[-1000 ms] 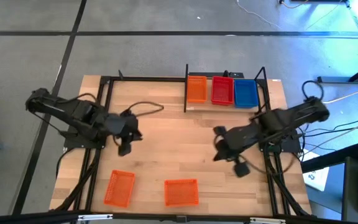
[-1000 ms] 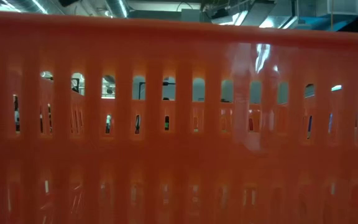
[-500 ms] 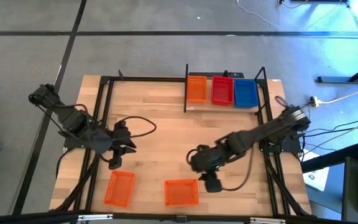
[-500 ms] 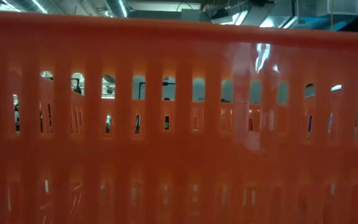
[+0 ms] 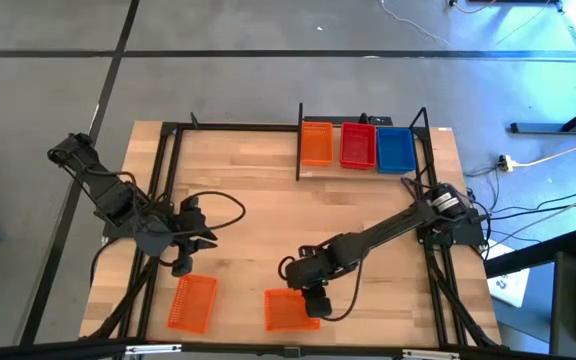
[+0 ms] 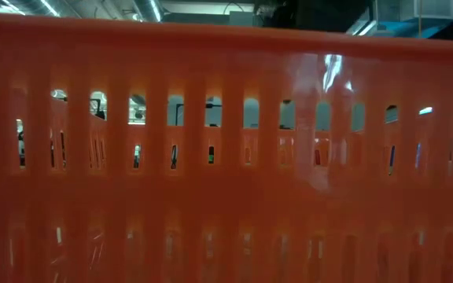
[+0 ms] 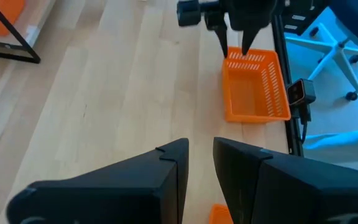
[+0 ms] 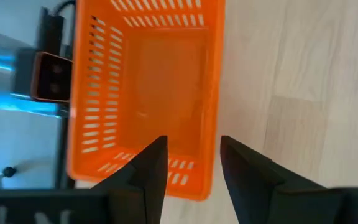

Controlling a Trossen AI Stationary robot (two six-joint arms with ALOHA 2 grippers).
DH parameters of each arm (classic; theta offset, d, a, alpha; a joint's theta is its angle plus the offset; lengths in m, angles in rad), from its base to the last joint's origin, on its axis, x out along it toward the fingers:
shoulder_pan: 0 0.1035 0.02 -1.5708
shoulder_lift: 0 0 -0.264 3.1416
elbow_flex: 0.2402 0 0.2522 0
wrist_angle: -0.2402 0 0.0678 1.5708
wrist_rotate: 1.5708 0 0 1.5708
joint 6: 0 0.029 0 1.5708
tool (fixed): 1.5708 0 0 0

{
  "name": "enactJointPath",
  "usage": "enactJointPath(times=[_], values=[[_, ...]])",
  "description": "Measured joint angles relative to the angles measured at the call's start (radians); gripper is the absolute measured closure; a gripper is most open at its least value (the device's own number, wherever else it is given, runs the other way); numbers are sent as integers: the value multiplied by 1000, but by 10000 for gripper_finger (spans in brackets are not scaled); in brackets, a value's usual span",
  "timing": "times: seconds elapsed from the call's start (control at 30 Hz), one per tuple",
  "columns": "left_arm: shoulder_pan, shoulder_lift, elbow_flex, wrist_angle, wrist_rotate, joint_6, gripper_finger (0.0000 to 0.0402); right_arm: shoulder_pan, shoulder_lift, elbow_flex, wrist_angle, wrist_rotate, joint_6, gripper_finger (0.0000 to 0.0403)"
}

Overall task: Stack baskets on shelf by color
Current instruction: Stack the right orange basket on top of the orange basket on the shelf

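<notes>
The high view looks straight down from well above, taking in the whole table (image 5: 258,215), both arms and the floor around it. The low view sits at table height, facing level across, so near an orange basket (image 6: 226,157) that its slotted wall nearly fills the picture; only slits and a strip above the rim show the room behind. The left wrist view looks down across the table, with that same basket (image 7: 253,87) far off. The right wrist view looks almost straight down into this basket (image 8: 148,87) from close above. All four views share it.
</notes>
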Motion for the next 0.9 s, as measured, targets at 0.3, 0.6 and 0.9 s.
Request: enactJointPath(times=[0.3,0.6,0.9], values=[[0,1,0,0,-1,0,335,-8,12,0,13,45,-38,257],[0,1,0,1,-1,2,335,-15,75,-5,49,-22,-40,257],[0,1,0,1,0,3,335,-19,136,-6,55,25,-11,271]])
